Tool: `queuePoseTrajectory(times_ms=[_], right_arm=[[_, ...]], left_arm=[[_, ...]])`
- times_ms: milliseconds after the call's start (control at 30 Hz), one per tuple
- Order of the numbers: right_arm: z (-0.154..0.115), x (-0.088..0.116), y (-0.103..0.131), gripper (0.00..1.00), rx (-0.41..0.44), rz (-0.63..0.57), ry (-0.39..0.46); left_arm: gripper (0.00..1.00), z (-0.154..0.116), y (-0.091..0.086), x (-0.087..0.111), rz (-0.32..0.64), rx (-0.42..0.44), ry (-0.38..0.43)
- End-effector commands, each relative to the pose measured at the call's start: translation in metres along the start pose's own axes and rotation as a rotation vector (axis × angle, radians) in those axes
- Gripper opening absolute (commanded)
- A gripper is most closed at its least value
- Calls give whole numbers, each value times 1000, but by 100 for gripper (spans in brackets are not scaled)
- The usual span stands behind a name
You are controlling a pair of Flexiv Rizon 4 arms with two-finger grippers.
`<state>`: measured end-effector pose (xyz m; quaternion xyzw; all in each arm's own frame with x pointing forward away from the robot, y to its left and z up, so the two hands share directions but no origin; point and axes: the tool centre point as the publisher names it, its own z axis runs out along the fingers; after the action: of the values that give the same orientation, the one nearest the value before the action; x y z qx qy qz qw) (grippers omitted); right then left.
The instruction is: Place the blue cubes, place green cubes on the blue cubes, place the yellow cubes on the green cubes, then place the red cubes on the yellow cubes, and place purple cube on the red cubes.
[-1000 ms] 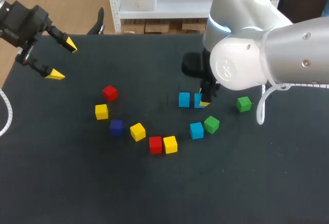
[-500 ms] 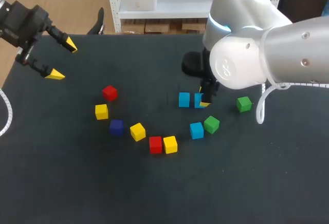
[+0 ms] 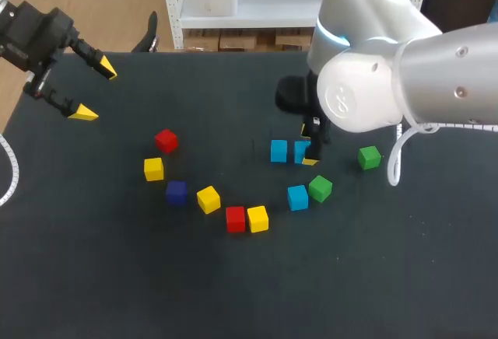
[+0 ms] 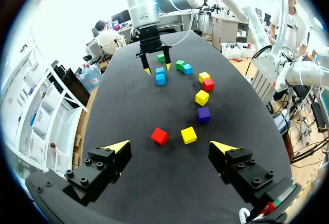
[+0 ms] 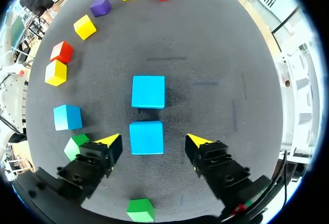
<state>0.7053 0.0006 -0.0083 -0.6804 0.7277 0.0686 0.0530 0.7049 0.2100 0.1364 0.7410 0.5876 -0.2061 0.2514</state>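
Dark matte tabletop (image 3: 233,300) carries cubes strewn in a loose arc, red cubes (image 3: 166,140), yellow cubes (image 3: 208,199) and a purple cube (image 3: 176,192) among them. The right gripper (image 5: 154,141) hangs with fingers spread either side of a blue cube (image 5: 147,137), clear of it; a second blue cube (image 5: 148,91) sits just ahead. The left gripper (image 3: 95,90), fingers wide and empty, hovers near the far left corner.

- The blue cube (image 5: 146,137) is straddled by the open right gripper (image 5: 152,140), with a gap left at each side.
- In the head view a second blue cube (image 3: 278,151) is set just beside it at 9 o'clock; only a slit is left between them.
- At 6 o'clock the way is narrowed by a third blue cube (image 3: 297,197) and a green cube (image 3: 320,188).
- Bare table (image 3: 156,292) is left around the left gripper (image 3: 85,89) at 10 o'clock.
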Motion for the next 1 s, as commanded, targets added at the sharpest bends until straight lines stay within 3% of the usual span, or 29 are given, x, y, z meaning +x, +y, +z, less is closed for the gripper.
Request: queuePoseTrajectory(times_ms=[33, 200, 367, 567, 1000], right_arm=[[-6, 1, -2, 96, -5, 8, -13], [-22, 11, -5, 100, -25, 58, -89], [-44, 27, -11, 100, -31, 98, -266], [-73, 51, -3, 100, -53, -47, -425], [-99, 121, 6, 100, -68, -89, -429]], left_arm=[[100, 0, -1, 1, 3, -2, -1], [100, 0, -1, 1, 3, -2, -1], [100, 0, -1, 1, 3, -2, -1], [100, 0, -1, 1, 3, -2, -1], [100, 0, -1, 1, 3, -2, -1]])
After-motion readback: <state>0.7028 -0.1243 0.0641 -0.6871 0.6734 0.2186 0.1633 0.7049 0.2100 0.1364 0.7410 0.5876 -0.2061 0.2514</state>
